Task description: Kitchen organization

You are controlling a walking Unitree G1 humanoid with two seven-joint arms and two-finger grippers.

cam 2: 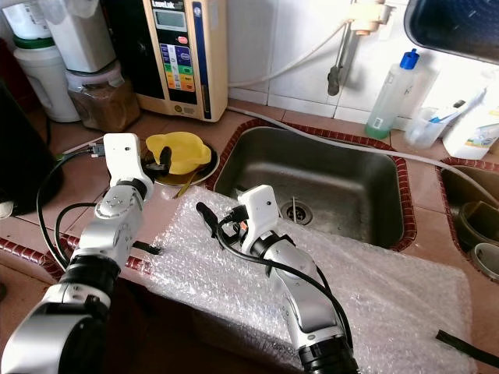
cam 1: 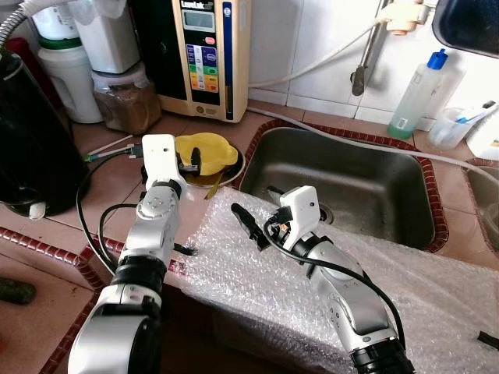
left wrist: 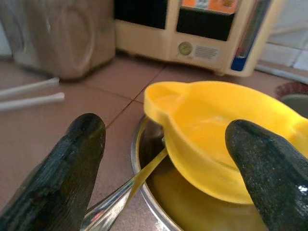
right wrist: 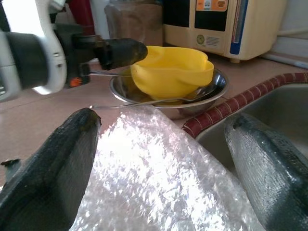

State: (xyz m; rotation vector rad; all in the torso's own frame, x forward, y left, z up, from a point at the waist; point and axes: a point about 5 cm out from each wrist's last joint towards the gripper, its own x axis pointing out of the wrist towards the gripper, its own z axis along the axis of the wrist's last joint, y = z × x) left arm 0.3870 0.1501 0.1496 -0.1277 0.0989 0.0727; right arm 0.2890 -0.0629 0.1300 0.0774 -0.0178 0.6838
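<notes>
A yellow plastic bowl (cam 1: 207,152) lies tilted inside a shallow steel bowl (right wrist: 211,89) on the tiled counter, left of the sink. A metal spoon (left wrist: 130,185) rests in the steel bowl under it. My left gripper (cam 1: 187,164) is open at the yellow bowl's near rim; one finger (left wrist: 260,173) is over the bowl, the other (left wrist: 72,159) outside it. My right gripper (cam 1: 249,226) hangs open just above a sheet of bubble wrap (cam 1: 234,265), pointing toward the two bowls, with nothing between its fingers.
The steel sink (cam 1: 366,187) lies to the right, its red-tiled rim partly under the bubble wrap. A cream water machine (cam 1: 207,54), a jar (cam 1: 125,101) and a black appliance (cam 1: 31,148) stand behind and left. A black cable (cam 1: 86,218) loops beside my left arm.
</notes>
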